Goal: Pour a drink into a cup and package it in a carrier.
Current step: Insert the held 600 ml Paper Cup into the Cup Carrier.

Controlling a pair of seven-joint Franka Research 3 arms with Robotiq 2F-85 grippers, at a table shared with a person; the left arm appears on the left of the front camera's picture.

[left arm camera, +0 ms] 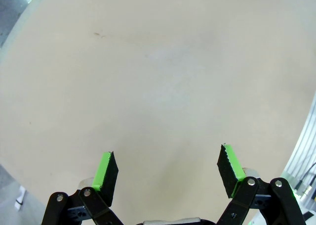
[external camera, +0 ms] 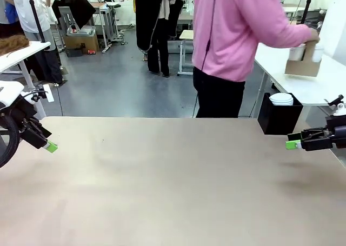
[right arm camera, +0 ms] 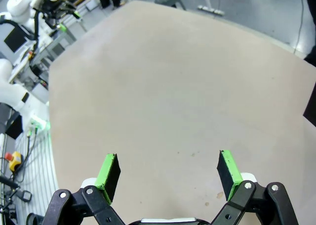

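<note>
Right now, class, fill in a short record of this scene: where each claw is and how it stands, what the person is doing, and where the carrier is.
left claw: open, holding nothing, over the table's left edge
right claw: open, holding nothing, at the table's right edge
table: beige top
person: pink top, at the far side, reaching right
carrier: brown cardboard, on the white side table, the person's hand on it

Grey floor (external camera: 124, 78) stretches beyond the beige bench (external camera: 162, 181); a white side table (external camera: 303, 78) stands at right, more desks (external camera: 102, 13) and a cardboard box (external camera: 82, 42) farther back
</note>
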